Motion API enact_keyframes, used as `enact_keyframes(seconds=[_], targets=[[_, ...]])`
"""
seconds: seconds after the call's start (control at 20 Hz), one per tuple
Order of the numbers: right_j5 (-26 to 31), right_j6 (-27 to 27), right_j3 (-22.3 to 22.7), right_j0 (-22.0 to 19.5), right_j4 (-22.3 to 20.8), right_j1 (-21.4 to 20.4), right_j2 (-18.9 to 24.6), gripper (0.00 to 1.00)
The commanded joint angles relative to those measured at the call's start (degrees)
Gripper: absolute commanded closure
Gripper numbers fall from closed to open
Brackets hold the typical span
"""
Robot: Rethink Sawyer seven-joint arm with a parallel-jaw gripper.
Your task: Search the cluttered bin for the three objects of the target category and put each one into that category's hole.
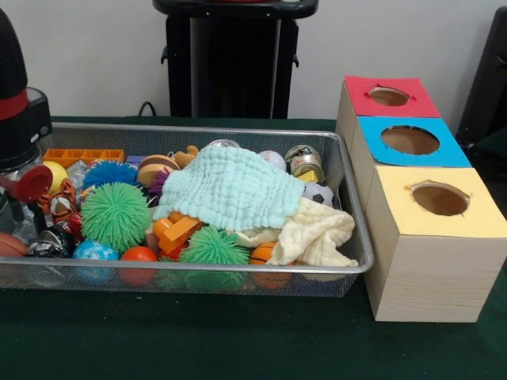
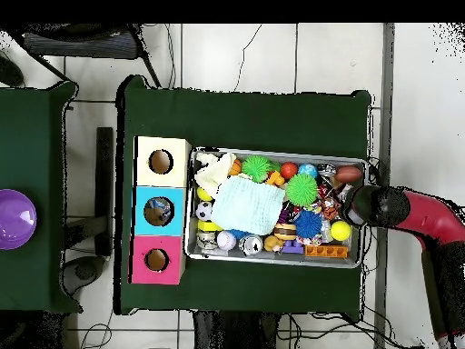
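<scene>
The wire bin point(image 1: 352, 206) sits on the green worktop beside three holed boxes point(image 1: 432, 237), and the gripper point(image 1: 32, 186) hovers at its end, jaws parted wide, seemingly searching; next it needs a target picked.

The red and black arm point(image 2: 420, 218) reached in over the table's right edge in the overhead view, its black wrist end hanging just inside that edge. In the front view it stood at the left edge, a dark rounded housing with a red band above the gripper point(image 1: 22, 198). The jaws were parted wide.
</scene>
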Motion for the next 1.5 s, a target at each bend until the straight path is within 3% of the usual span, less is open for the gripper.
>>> enact_keyframes(seconds=[0.05,0.6,1.15,1.5], targets=[[-1.59,-8.55,-1.49,0.86,-4.64,0.45,-4.16,0.0],[-1.58,-10.3,-3.52,0.97,-4.45,1.61,-3.54,0.0],[-3.97,-12.33,-8.36,-0.05,-4.81,7.49,-1.64,0.0],[-4.6,-13.53,-9.92,-0.03,-5.0,8.12,-0.68,0.0]])
